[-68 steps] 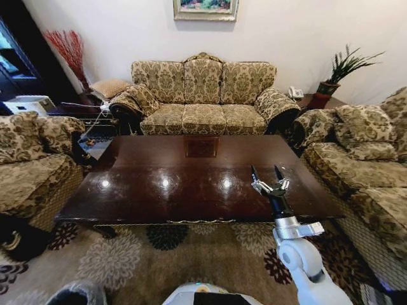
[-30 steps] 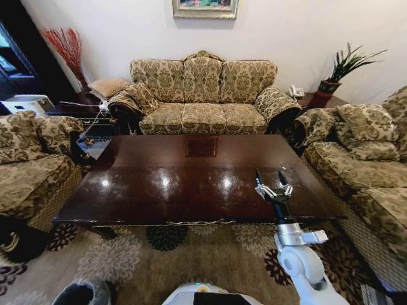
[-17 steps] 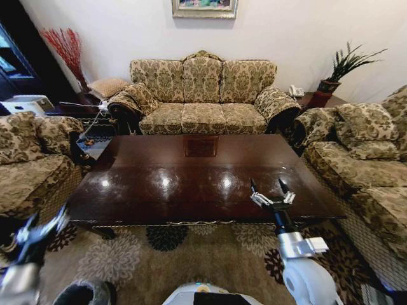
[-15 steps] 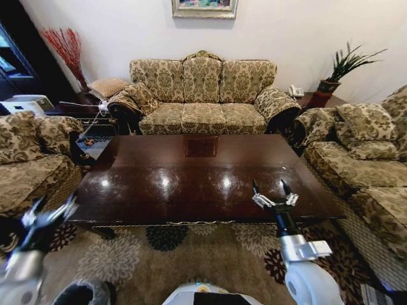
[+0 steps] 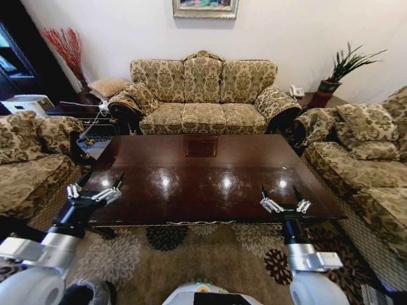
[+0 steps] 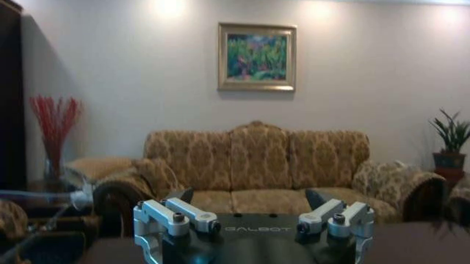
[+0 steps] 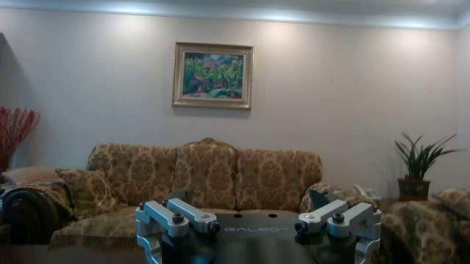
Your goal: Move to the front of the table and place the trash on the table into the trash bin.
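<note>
A: Fingers first. How do they stand?

B: Both pairs are spread wide with nothing between them. The left gripper (image 5: 95,184) hovers over the near left corner of the table (image 5: 203,175); the right gripper (image 5: 283,197) hovers over the near right edge. In the left wrist view the left gripper (image 6: 250,201) has its dark fingertips (image 6: 180,195) well apart, and in the right wrist view the right gripper (image 7: 253,201) looks the same, fingers (image 7: 321,197) parted and empty.

A: And the trash?

B: I can make out no cup, bottle or wrapper on the table top from the head view. The glossy dark wood carries four bright light reflections and a square mirrored patch near the far side.

A: The bin?

B: A rounded dark shape with a pale rim (image 5: 79,293) sits at the bottom left, partly behind the left arm and cut by the picture's edge. I cannot tell whether it is the bin.

A: What stands around the table?

B: A patterned sofa (image 5: 203,95) along the far side, an armchair (image 5: 32,159) on the left, another sofa (image 5: 362,165) on the right, all close to the table. A floral rug (image 5: 172,254) lies beneath. A potted plant (image 5: 340,70) stands in the far right corner, red twigs (image 5: 67,47) in the far left, a framed painting (image 5: 205,7) on the wall.
</note>
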Available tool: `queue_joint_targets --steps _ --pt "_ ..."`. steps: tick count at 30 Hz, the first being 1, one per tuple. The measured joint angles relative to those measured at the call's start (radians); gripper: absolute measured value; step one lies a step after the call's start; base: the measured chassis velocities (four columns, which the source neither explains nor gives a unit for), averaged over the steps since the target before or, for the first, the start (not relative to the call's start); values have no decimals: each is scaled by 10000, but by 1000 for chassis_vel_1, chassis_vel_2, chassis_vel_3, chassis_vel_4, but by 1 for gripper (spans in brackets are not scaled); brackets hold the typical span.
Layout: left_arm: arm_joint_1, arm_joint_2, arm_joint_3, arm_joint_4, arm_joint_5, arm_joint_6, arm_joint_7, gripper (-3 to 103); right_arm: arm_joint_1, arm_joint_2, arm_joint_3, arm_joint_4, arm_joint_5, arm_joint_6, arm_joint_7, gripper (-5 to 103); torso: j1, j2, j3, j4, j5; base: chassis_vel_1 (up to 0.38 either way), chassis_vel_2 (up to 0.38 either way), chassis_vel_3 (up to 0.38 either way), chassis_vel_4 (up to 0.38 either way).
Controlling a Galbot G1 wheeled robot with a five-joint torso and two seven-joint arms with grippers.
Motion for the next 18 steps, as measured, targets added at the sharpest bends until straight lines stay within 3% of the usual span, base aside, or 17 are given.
queue_joint_targets --steps 5,18 --pt "-58 -135 465 51 266 114 -2 100 -86 -22 750 231 829 -172 -394 100 0 0 0 -2 0 0 0 0 0" --pt "-80 -145 469 60 234 179 -14 100 -93 -43 789 239 926 -172 -442 100 0 0 0 -2 1 0 0 0 0"
